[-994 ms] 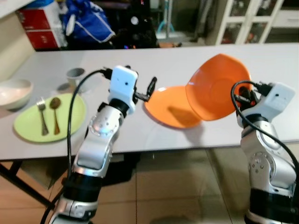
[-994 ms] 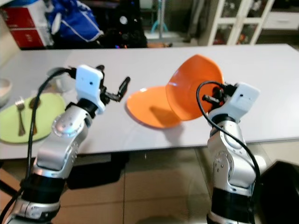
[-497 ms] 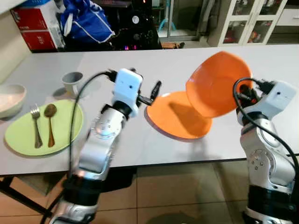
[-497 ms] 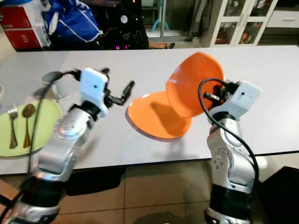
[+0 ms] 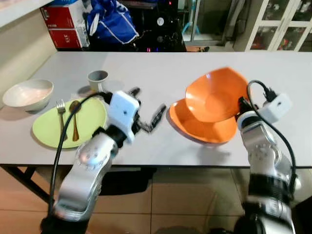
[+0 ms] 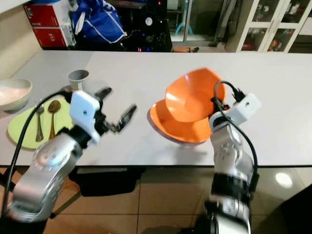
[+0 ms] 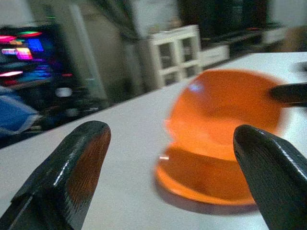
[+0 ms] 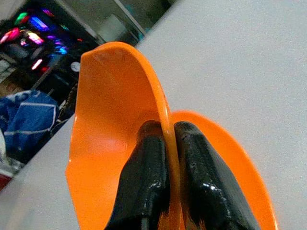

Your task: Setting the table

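orange bowl (image 5: 214,95) rim pinched in right tool (image 8: 168,158), tilted over orange plate (image 5: 204,131)

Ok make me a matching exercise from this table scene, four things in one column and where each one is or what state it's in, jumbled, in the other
Things:
1. orange bowl
2. fork
3. grey cup
4. left tool

Places or states:
A. lying on the green plate beside the spoon
B. open, holding nothing, above the table
C. pinched at its rim by the right tool, tilted over the orange plate
D. standing upright on the table behind the green plate

Pairs: 1-C, 2-A, 3-D, 4-B
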### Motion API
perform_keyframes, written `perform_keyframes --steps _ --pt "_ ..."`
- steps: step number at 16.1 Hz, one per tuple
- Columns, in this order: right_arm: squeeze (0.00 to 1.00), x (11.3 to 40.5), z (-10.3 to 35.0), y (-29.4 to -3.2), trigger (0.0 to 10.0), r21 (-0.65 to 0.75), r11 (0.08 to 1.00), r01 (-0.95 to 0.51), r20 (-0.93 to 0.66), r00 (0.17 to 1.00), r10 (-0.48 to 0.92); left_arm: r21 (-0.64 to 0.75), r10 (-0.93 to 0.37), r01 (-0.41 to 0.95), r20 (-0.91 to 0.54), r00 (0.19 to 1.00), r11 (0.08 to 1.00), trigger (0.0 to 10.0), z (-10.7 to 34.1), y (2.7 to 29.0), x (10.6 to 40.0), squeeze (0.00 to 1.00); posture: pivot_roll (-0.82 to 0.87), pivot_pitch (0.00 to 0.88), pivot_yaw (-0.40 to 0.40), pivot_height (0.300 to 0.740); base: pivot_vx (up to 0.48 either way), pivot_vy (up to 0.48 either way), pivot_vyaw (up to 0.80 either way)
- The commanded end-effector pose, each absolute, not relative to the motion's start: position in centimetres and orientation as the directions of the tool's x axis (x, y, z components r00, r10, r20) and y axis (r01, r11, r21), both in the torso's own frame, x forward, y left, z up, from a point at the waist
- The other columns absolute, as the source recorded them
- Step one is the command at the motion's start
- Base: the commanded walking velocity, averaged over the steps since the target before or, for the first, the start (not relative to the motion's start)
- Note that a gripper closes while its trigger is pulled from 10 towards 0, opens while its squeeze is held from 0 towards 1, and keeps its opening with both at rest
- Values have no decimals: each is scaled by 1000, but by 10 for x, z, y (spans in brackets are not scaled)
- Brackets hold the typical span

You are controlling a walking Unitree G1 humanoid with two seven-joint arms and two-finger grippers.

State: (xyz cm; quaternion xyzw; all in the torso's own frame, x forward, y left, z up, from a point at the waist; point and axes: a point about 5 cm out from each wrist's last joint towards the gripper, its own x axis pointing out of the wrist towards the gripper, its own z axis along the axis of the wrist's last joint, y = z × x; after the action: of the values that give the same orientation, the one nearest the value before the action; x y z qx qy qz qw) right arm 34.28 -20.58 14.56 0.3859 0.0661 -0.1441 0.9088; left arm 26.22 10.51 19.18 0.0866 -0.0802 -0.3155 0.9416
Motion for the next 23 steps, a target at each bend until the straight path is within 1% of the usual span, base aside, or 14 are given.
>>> perform_keyframes --steps 1,2,3,4,5,7,12,13,15,18,20,21,22,23 --pt "0 353 154 -210 10000 758 581 296 -208 954 -215 206 -683 660 73 726 723 10000 192 98 252 0 -19 0 22 740 0 0 0" --pt "0 360 148 -213 10000 796 511 324 -248 945 -213 210 -723 703 31 690 679 10000 187 97 241 0 -8 0 21 740 0 0 0" --pt "0 364 142 -216 10000 820 450 355 -285 934 -216 197 -740 726 -2 672 659 10000 184 98 232 0 1 0 19 740 0 0 0" --pt "0 366 139 -217 10000 829 421 366 -301 929 -214 187 -746 735 -14 666 652 10000 183 98 229 0 1 0 19 740 0 0 0" --pt "0 366 134 -218 10000 820 418 391 -327 919 -219 185 -749 740 -24 662 647 10000 182 99 228 0 5 2 19 740 0 0 0" --pt "0 364 121 -220 10000 795 380 473 -421 881 -216 177 -769 764 -49 637 621 10000 182 99 223 0 13 2 15 740 0 0 0" --pt "0 363 123 -222 10000 821 303 484 -460 875 -150 171 -754 747 -29 656 643 10000 188 99 230 0 1 0 18 740 0 0 0" --pt "0 362 123 -223 10000 819 300 489 -469 872 -140 172 -755 748 -29 655 641 10000 189 99 231 0 1 0 16 740 0 0 0" --pt "0 352 121 -226 10000 795 337 505 -502 859 -103 184 -750 740 -24 661 647 10000 190 99 234 0 -2 0 11 740 0 0 0" --pt "0 347 119 -228 10000 780 344 523 -525 846 -94 183 -750 740 -22 661 647 10000 189 98 235 0 -8 0 13 740 0 0 0" --pt "0 341 119 -227 10000 752 397 526 -543 836 -78 185 -750 740 -18 661 647 10000 190 96 238 0 -9 0 11 740 0 0 0" --pt "549 338 120 -225 10000 740 421 524 -550 832 -70 187 -750 739 -16 661 647 10000 190 95 239 0 -10 0 9 740 0 0 0" --pt "1000 333 123 -222 10000 725 453 518 -557 828 -56 189 -748 737 -15 663 649 10000 190 95 240 0 -14 0 4 740 0 0 0" --pt "1000 331 125 -221 10000 724 458 515 -558 828 -50 190 -748 736 -15 664 649 10000 190 95 241 0 -14 0 4 740 0 0 0"
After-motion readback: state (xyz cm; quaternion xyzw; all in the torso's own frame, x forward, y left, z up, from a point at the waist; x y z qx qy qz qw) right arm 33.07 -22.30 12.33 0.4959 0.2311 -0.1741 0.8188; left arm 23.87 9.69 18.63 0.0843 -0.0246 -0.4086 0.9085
